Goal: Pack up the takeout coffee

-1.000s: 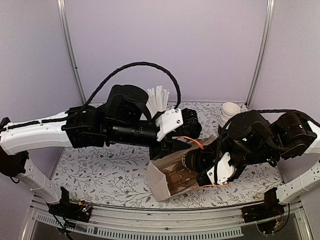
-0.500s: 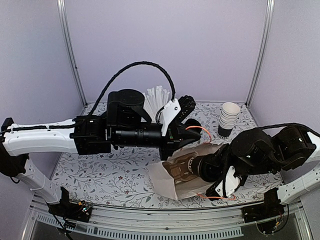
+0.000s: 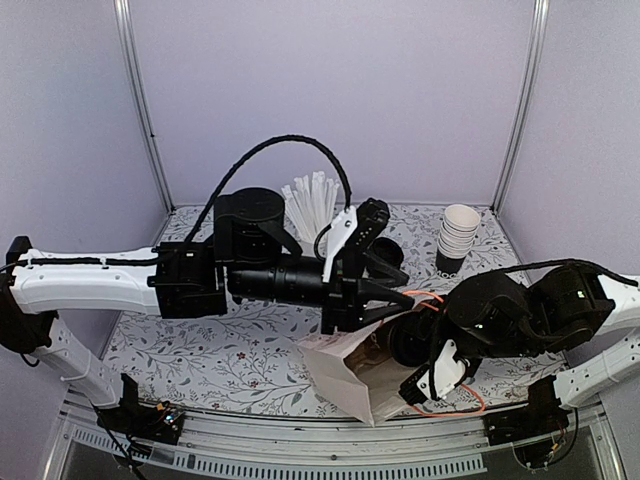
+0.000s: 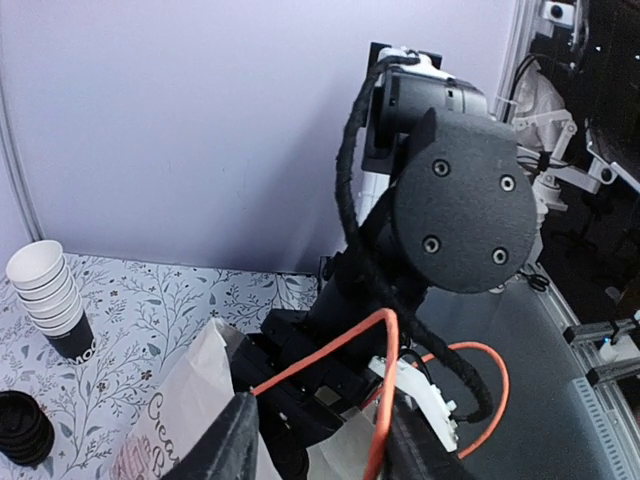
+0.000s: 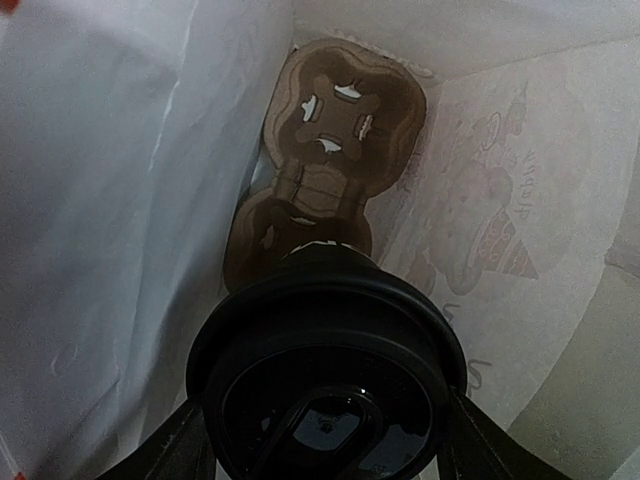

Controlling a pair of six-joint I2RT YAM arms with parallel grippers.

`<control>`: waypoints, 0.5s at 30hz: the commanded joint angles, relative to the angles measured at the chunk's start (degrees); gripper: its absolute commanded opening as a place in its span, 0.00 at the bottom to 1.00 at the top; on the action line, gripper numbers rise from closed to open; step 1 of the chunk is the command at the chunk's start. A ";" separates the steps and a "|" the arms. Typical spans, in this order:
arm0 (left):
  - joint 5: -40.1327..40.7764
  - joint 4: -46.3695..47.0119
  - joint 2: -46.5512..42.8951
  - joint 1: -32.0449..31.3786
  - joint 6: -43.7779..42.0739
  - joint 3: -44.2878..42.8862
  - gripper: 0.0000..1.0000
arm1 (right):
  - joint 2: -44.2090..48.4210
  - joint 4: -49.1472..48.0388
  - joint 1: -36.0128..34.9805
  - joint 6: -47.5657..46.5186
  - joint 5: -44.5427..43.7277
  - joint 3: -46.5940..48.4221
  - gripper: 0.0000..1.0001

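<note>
The takeout coffee (image 5: 325, 395), a black cup with a black lid, is held between my right gripper's fingers (image 5: 195, 450). It sits inside the mouth of a white paper bag (image 3: 345, 365), above a brown cardboard cup carrier (image 5: 335, 130) at the bag's bottom. In the top view my right gripper (image 3: 405, 340) reaches into the bag from the right. My left gripper (image 4: 320, 440) is open, and the bag's orange handle (image 4: 340, 340) runs across its spread fingers, holding the bag's top up (image 3: 400, 292).
A stack of lidless black cups with white insides (image 3: 458, 235) stands at the back right, also in the left wrist view (image 4: 50, 295). White straws (image 3: 315, 198) stand at the back centre. A stack of black lids (image 4: 22, 428) lies on the floral tablecloth (image 3: 200, 350).
My left gripper has moved right and forward with the orange handle, pulling the bag's mouth open. My right gripper has carried the coffee further into the bag, which shifted toward the near edge.
</note>
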State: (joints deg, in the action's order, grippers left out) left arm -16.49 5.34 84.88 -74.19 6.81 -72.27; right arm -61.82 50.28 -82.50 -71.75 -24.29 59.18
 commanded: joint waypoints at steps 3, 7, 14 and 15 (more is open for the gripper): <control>-4.95 -0.70 -2.42 -0.06 -1.43 -0.51 0.56 | 0.33 -0.90 -0.39 0.08 -1.64 -0.33 0.40; -6.91 0.62 -6.55 3.11 -0.90 2.90 0.60 | 0.30 -1.83 -0.43 -0.21 -1.77 -0.64 0.40; -10.81 11.58 -12.42 14.74 6.29 15.08 0.61 | -0.38 -2.53 -0.38 -1.20 -0.96 -1.34 0.40; -9.42 11.55 -12.00 16.30 7.34 15.95 0.62 | -0.52 -2.62 -0.38 -1.28 -0.67 -1.35 0.40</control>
State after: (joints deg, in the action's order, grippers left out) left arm -25.65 11.35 72.95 -63.24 9.10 -60.69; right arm -61.89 49.21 -82.50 -72.20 -25.19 58.57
